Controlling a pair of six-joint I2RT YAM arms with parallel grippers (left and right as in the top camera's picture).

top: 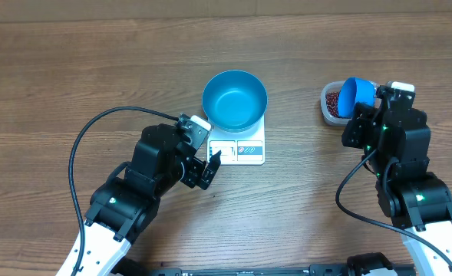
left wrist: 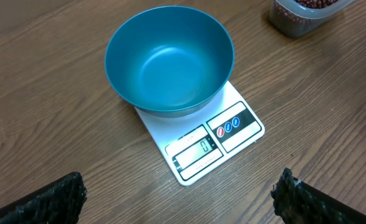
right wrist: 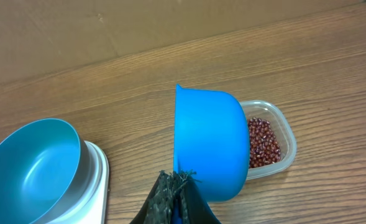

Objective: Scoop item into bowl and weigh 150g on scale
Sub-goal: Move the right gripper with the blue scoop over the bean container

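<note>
Wooden surface (top: 57, 61) holds the empty blue bowl (top: 234, 100), which sits on the white scale (top: 245, 149). To the right, a tub (top: 327, 113) has beans (top: 333, 100) inside. Over it, the right pincer (right wrist: 175, 202) grips a blue scoop (top: 357, 96). Near the scale, the left pincer (top: 204, 169) is spread wide.

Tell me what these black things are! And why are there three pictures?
They are two robot arms at a wooden table. Each ends in a gripper, like a hand with two fingers. One picture looks down from above. The other two come from small cameras on the arms' wrists. The left gripper is open and holds nothing. The right gripper is shut on the handle of a blue scoop, right at a clear tub of little red beans. In the middle, an empty blue bowl sits on a white scale.
</note>
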